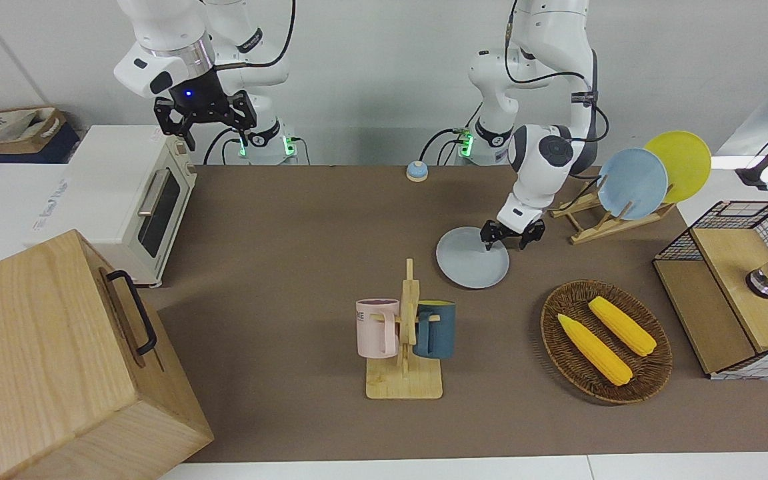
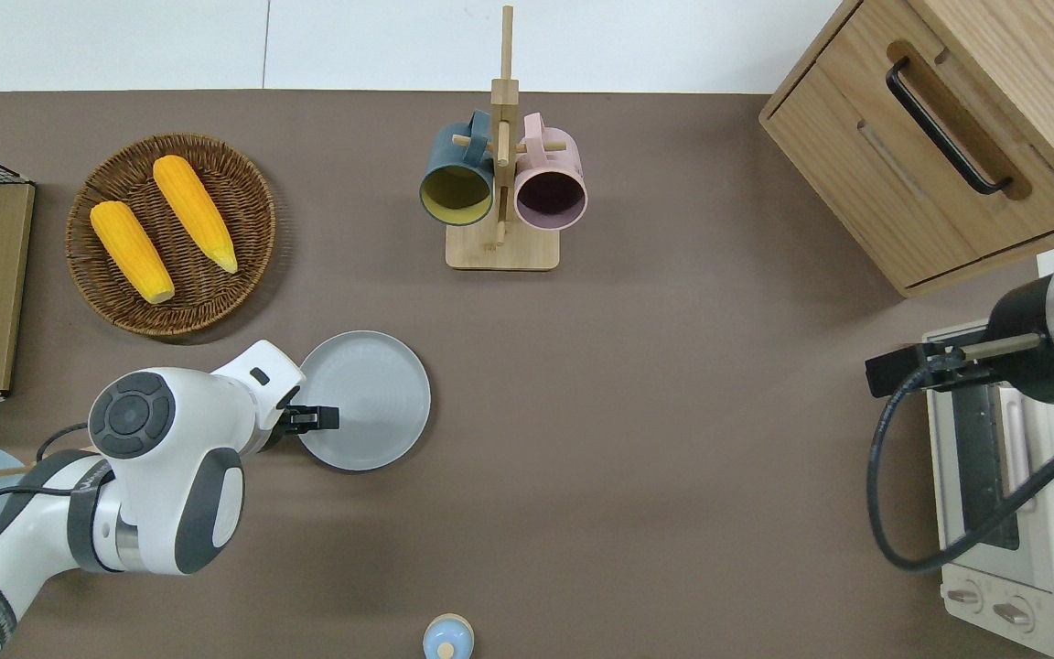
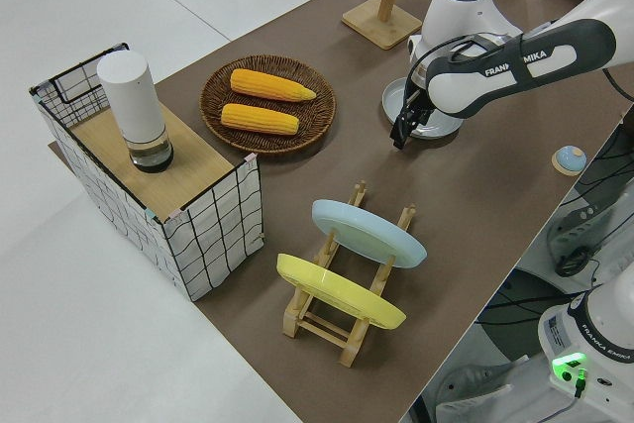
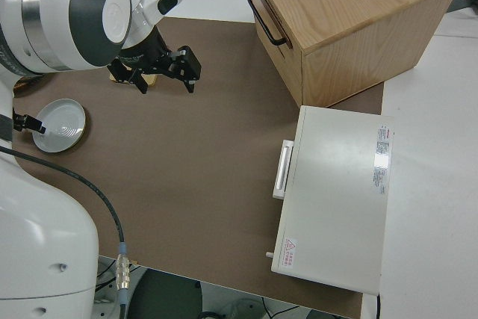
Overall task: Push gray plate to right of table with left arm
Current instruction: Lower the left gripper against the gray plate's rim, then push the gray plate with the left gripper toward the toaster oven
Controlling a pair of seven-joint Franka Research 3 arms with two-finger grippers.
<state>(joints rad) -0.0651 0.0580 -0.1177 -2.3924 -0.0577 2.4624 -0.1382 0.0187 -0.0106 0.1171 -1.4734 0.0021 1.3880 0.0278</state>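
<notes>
The gray plate (image 1: 472,265) (image 2: 367,394) (image 3: 436,124) (image 4: 61,125) lies flat on the brown table (image 1: 291,267), toward the left arm's end. My left gripper (image 1: 510,237) (image 2: 300,419) (image 3: 405,129) is low at the plate's rim on the side toward the left arm's end and stands open. One fingertip (image 1: 490,241) rests inside the rim; the other stays outside it. The right arm is parked with its gripper (image 1: 205,122) (image 4: 158,74) open and empty.
A wooden mug rack (image 2: 501,183) with two mugs stands farther from the robots than the plate. A wicker basket (image 2: 243,229) holds two corn cobs. A plate rack (image 1: 614,223), a wire shelf (image 1: 724,300), a toaster oven (image 1: 137,200), a wooden cabinet (image 1: 57,360) and a small bell (image 1: 417,171) ring the table.
</notes>
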